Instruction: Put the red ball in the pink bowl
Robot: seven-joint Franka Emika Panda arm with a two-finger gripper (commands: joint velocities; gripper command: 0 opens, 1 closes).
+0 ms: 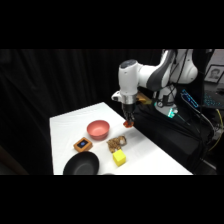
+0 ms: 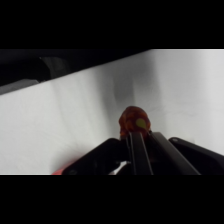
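Risking a drop is the main worry here: the red ball is round and small, and only its rear part appears pinched, most of it poking out past the fingertips, so any jolt on the carry could squirt it out and send it rolling off the white table. A release short of the pink bowl would land it on bare tabletop; a release from too high could bounce it off the smooth rim. The cluttered area near the pink bowl adds risk: the brown patterned object and yellow cube sit just to the bowl's right-front, the small wooden tile at its front-left, the black bowl further to the front.

The gripper hangs to the right of the pink bowl, apart from it, well above the table surface. Its fingers are drawn in almost fully, narrow gap only, clamped onto the red ball. In the wrist view the ball sits at the finger ends with plain white table beyond it. Ball is not in the pink bowl yet; the bowl looks empty.
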